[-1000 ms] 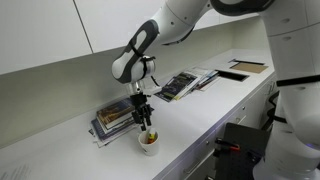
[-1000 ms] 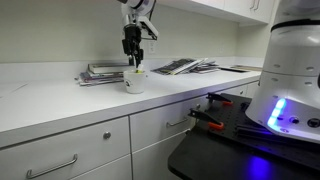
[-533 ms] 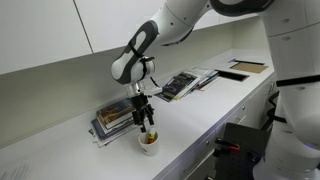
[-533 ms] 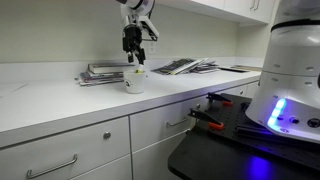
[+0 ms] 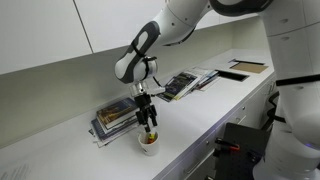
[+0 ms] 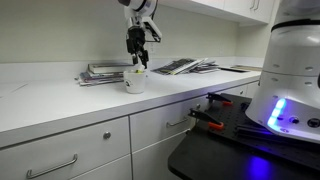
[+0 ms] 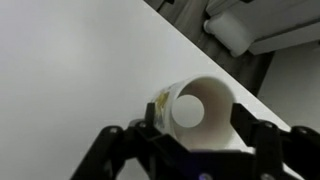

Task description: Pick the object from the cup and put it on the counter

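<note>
The pincer [image 5: 148, 124] hangs at a tilt over the cup [image 5: 149, 143], fingers pointing into its mouth. That centred pose suits a reach into a narrow opening from above. In the wrist view the fingers stand spread, one on each side of the cup's rim, with the cup's open mouth visible between them. I judge it is not gripping anything, though the fingertips are dark and blurred there.

The object [image 7: 160, 98] shows as a small yellowish-green patch against the rim of the cup. It sits on the side nearer one finger, not at the middle, so it is off the line between the fingers. The pincer would probably need to shift towards that side before it presses together. If it does not, one finger could meet the cup wall and push the cup along the surface [image 5: 205, 112].

The cup stands upright near the front edge of the surface, just in front of the stack of books [image 5: 112, 120] and apart from it. There is bare white surface beside the cup on the side away from the books, and that looks the natural place to set the object down.

By count there is one pincer, one cup and one object that I can make out. The exterior views are too small to tell whether more lies in the cup. There is also one stack of books, and further along a spread of open magazines [image 5: 185, 83] whose number I cannot tell.
</note>
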Controlling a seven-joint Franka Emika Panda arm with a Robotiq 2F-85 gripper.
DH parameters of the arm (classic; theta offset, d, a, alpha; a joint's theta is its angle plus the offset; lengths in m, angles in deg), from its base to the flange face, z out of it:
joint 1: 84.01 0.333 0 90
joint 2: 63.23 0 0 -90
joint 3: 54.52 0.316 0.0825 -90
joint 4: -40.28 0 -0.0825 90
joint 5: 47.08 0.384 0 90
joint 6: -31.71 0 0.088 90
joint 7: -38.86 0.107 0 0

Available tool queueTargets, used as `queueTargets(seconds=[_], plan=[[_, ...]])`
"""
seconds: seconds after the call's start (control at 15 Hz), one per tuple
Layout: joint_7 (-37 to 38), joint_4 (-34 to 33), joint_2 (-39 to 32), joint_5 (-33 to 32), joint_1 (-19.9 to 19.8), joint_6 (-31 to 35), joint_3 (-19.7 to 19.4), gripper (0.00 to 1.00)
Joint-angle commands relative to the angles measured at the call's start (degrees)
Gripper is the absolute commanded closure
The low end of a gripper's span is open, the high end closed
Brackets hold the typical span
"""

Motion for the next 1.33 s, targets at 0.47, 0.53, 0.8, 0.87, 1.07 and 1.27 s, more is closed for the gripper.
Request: queueTargets(seconds=[0.47,0.53,0.8,0.87,1.07,1.27], plan=[[-2.5,1.2,0.5,2.3,-1.6,-1.1,0.3,0.89],[-3.1,1.2,0.6,2.5,-1.7,-1.1,0.4,0.9],[-7.4,2.0,2.9,4.4,-2.2,-1.6,0.9,0.9],[-9.1,2.4,4.2,5.4,-2.4,-1.8,1.0,0.9],[-14.2,4.0,9.7,6.8,-3.2,-2.9,-0.1,0.9],[-18.2,7.2,15.0,5.8,-3.9,-5.4,-2.2,0.9]])
